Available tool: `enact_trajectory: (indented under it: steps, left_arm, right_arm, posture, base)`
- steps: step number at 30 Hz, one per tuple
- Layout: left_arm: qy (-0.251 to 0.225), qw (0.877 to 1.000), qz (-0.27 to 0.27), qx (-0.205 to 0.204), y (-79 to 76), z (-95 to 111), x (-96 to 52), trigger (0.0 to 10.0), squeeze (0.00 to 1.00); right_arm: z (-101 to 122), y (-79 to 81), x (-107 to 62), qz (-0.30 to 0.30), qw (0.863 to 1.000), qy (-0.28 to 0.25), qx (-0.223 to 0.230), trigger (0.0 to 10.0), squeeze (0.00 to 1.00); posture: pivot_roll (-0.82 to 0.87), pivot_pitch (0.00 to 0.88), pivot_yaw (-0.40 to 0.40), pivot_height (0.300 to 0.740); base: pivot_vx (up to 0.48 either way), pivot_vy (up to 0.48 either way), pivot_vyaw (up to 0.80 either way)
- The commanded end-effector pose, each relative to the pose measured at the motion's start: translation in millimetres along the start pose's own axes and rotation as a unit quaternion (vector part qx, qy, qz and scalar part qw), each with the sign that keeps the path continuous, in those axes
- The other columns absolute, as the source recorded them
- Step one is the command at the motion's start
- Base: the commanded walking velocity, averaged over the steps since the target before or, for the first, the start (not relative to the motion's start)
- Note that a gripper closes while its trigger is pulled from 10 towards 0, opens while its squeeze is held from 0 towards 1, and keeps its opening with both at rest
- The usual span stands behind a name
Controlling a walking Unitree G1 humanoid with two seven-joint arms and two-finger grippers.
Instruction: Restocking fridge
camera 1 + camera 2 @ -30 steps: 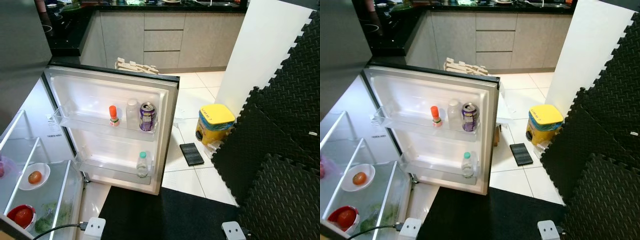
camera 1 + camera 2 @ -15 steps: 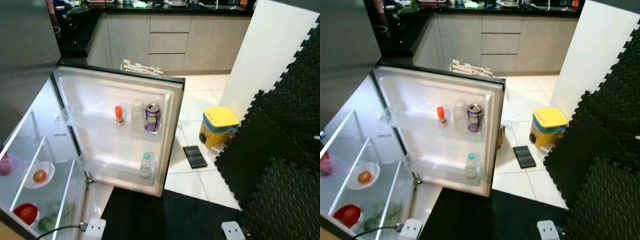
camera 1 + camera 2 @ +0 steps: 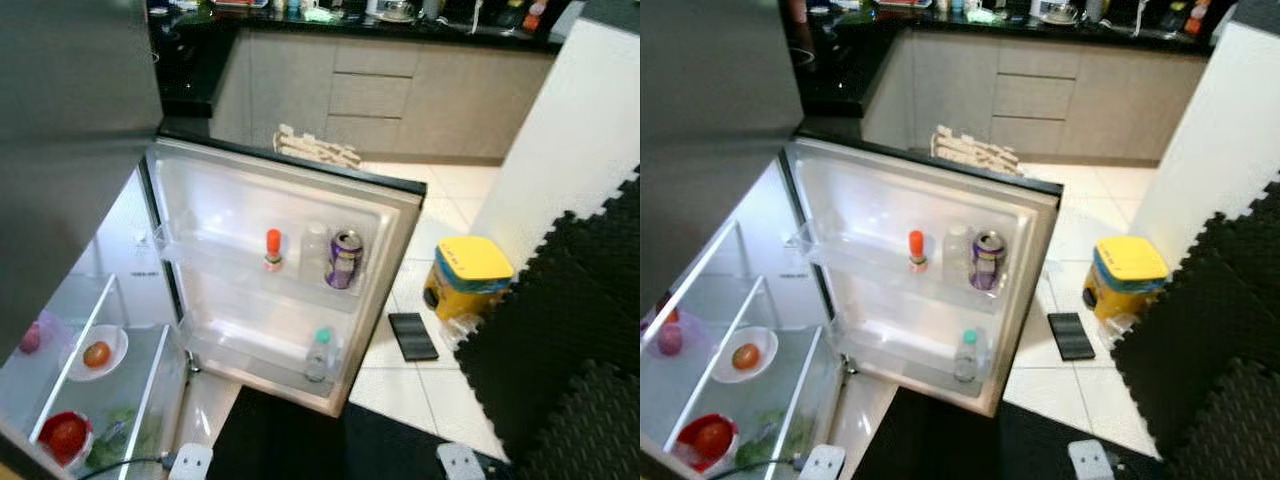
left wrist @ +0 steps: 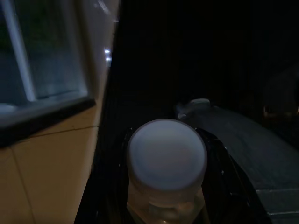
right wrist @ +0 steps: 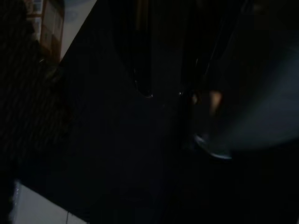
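Note:
The fridge door [image 3: 290, 205] stands wide open. Its upper shelf carries an orange-capped bottle [image 3: 273, 248], a clear bottle [image 3: 314, 250] and a purple can [image 3: 345, 259]. A small water bottle [image 3: 320, 355] stands in the lower shelf. Inside the fridge lie a white bowl with a tomato [image 3: 97, 352], a red bowl [image 3: 65, 437] and some greens [image 3: 112, 450]. In the dark left wrist view, my left gripper [image 4: 167, 205] is shut on a clear bottle with a white cap [image 4: 167, 149]. My right gripper [image 5: 163, 93] hangs over a dark floor mat.
A yellow-lidded bin [image 3: 467, 275] and a flat black object [image 3: 413, 335] sit on the white tiles right of the door. Black foam mats [image 3: 570, 340] and a white panel [image 3: 560, 140] close off the right side. Grey kitchen cabinets [image 3: 380, 95] stand behind. A black floor mat [image 3: 300, 440] lies underfoot.
The whole picture has shifted: the fridge door now sits further right and a little larger, so the camera has moved. Nothing on the shelves has moved.

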State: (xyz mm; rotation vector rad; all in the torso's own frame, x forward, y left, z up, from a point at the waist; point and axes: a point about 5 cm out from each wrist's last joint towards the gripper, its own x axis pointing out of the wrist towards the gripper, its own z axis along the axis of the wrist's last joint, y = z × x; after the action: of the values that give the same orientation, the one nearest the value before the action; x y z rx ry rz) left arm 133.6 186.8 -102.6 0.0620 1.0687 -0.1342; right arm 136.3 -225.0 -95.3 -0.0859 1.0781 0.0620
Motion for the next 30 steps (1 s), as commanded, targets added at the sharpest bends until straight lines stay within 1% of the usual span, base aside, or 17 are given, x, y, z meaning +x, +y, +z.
enact_trajectory:
  steps: [1, 8, 12, 14, 16, 18, 25, 26, 28, 30]
  left_arm:
    - [-0.008, 1.0, -0.008, 0.005, -5.2, 6, 1.8, 10.0, 0.0]
    - [-0.009, 1.0, -0.007, 0.003, -5.3, 6, 1.8, 10.0, 0.0]
    - [-0.016, 1.0, -0.011, -0.008, -5.8, 7, 1.9, 10.0, 0.0]
    - [-0.02, 1.0, -0.014, -0.019, -6.5, 8, 1.9, 10.0, 0.0]
    - [-0.017, 1.0, -0.02, -0.008, -7.4, 8, 2.1, 10.0, 0.0]
    - [-0.016, 1.0, -0.023, -0.007, -8.1, 8, 2.2, 10.0, 0.0]
    - [-0.013, 1.0, -0.026, -0.002, -8.4, 8, 2.3, 10.0, 0.0]
    - [-0.016, 1.0, -0.023, -0.01, -7.5, 8, 2.3, 10.0, 0.0]
    - [-0.018, 1.0, -0.022, -0.014, -7.3, 9, 2.2, 10.0, 0.0]
    - [-0.016, 1.0, -0.021, -0.013, -6.8, 8, 2.2, 10.0, 0.0]
  right_arm:
    - [-1, -1.8, -0.5, -0.003, 1.0, 0.002, 0.001, 10.0, 0.0]
    - [-1, -1.6, -0.5, -0.002, 1.0, 0.002, 0.0, 10.0, 0.0]
    - [-1, -1.4, -0.4, -0.001, 1.0, 0.002, -0.001, 10.0, 0.0]
    - [-1, -1.3, -0.4, -0.001, 1.0, 0.002, -0.001, 10.0, 0.0]
    - [-1, -1.2, -0.4, 0.0, 1.0, 0.002, -0.001, 10.0, 0.0]
    - [-1, -1.4, -0.4, 0.0, 1.0, 0.002, -0.002, 10.0, 0.0]
    - [4, -2.4, -0.4, 0.006, 1.0, -0.013, -0.01, 10.0, 0.0]
    - [9, -3.7, -0.2, 0.008, 1.0, -0.024, -0.009, 10.0, 0.0]
    - [11, -4.1, -0.1, 0.009, 1.0, -0.028, -0.009, 10.0, 0.0]
    - [16, -4.4, 0.3, 0.014, 0.999, -0.037, -0.011, 10.0, 0.0]
  posture:
    - [0.03, 0.0, -0.034, 0.74]
    - [0.03, 0.0, -0.035, 0.74]
    - [0.03, 0.0, -0.035, 0.74]
    - [0.03, 0.0, -0.035, 0.74]
    - [0.03, 0.0, -0.035, 0.74]
    - [0.03, 0.0, -0.036, 0.74]
    - [0.03, 0.0, -0.038, 0.74]
    - [0.03, 0.0, -0.038, 0.74]
    - [0.03, 0.0, -0.038, 0.74]
    - [0.03, 0.0, -0.038, 0.74]
  base:
    - [0.274, 0.0, 0.0]
    - [0.274, 0.0, 0.0]
    - [0.258, 0.0, 0.0]
    - [0.0, 0.0, 0.0]
    - [0.0, 0.0, 0.0]
    - [0.0, 0.0, 0.0]
    - [0.0, -0.468, 0.0]
    - [0.0, 0.0, 0.0]
    - [0.0, 0.0, 0.0]
    - [0.0, 0.0, 0.0]
